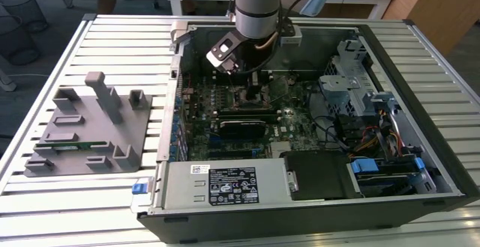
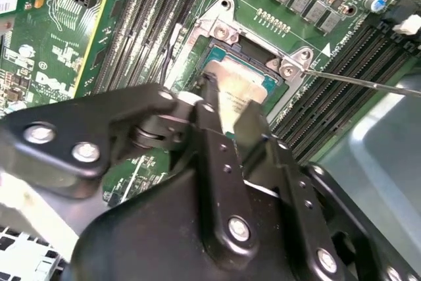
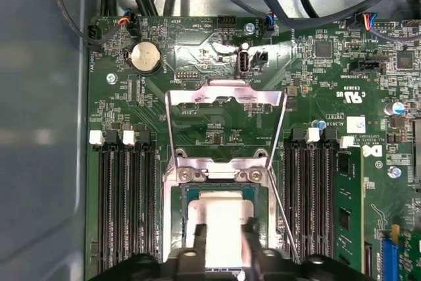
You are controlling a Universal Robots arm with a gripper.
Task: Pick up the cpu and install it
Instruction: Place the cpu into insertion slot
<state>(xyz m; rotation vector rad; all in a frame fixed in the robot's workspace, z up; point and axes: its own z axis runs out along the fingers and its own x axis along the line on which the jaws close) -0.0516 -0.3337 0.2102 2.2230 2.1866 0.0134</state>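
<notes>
Cpu (image 3: 220,203) (image 2: 248,76) is sitting within the open socket frame (image 3: 172,228) on the motherboard (image 3: 217,129), inside the computer case (image 1: 431,129) lying on the worktop (image 1: 75,213). In both wrist views the end effector (image 3: 225,229) (image 2: 230,97) is hanging directly over its silver top. Whether it is gripping the chip, I cannot tell.
</notes>
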